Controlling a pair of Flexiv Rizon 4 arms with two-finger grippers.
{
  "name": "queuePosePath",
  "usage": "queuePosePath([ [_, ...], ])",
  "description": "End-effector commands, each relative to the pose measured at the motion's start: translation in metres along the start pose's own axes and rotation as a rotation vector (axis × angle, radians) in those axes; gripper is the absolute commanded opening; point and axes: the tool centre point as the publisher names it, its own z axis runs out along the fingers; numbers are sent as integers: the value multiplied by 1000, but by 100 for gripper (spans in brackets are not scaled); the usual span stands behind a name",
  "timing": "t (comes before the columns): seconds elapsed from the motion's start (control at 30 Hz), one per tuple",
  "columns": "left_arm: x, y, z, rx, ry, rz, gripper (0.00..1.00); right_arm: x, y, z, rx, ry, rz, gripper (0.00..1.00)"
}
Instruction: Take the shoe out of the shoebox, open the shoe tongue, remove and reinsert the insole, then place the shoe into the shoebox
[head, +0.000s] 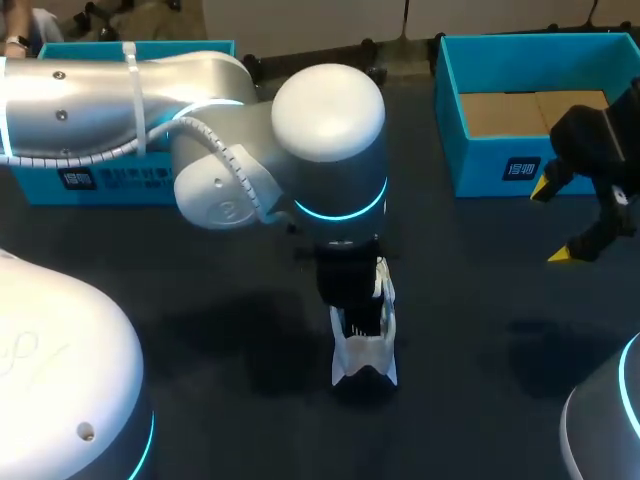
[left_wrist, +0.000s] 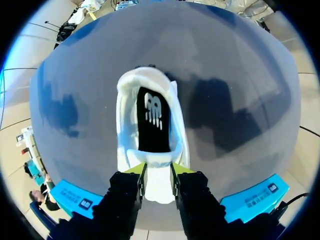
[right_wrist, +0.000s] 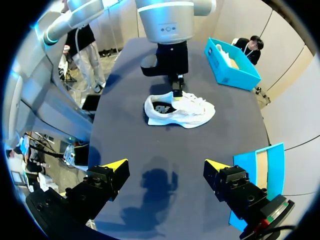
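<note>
A white shoe (head: 366, 358) lies on the dark table near the middle, toe toward the back, its black insole (left_wrist: 152, 120) showing inside. My left gripper (left_wrist: 157, 170) comes down over the laces; the white tongue (left_wrist: 158, 186) fills the narrow gap between its yellow-tipped fingers, which press on it from both sides. The right wrist view shows the shoe (right_wrist: 192, 110) on its sole with the left gripper (right_wrist: 176, 90) at its top. My right gripper (head: 552, 222) hangs open and empty at the right, well away from the shoe, in front of the right shoebox.
A blue shoebox (head: 452, 120) with a bare cardboard floor stands at the back right. A second blue box (head: 100, 182) at the back left is mostly hidden behind my left arm. Dark tabletop surrounds the shoe on all sides.
</note>
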Motion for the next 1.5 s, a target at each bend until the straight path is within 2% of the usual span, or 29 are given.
queuePosePath([
  [0.03, 3, 4, -5, -10, 1, -2, 28, -2, 1, 1, 3, 4, 0, 100],
  [0.23, -2, 11, 9, -14, 14, -11, 27, -2, 1, 1, 3, 4, 0, 100],
  [0.47, -4, -4, 20, 22, 12, -12, 31, -2, 1, 1, 3, 4, 0, 100],
  [0.57, -4, -5, 21, 33, 11, -17, 29, -2, 1, 1, 3, 4, 0, 100],
  [0.77, -4, 17, 13, -1, 3, -45, 29, -2, 1, 1, 3, 4, 0, 100],
  [1.0, -9, 26, 25, -7, 9, -56, 28, -2, 1, 1, 3, 4, 0, 100],
  [1.1, -13, 24, 34, 7, 25, -46, 25, -2, 1, 1, 3, 4, 0, 100],
  [1.27, -9, 14, 41, 36, 40, -27, 27, -2, 1, 1, 3, 4, 0, 100],
  [1.37, -7, 12, 40, 43, 40, -24, 27, -2, 1, 1, 3, 4, 0, 100],
  [1.47, -6, 14, 31, 39, 24, -28, 28, -2, 1, 1, 3, 4, 0, 100],
  [1.5, -5, 16, 22, 35, 8, -43, 29, -2, 1, 1, 3, 4, 0, 100],
])
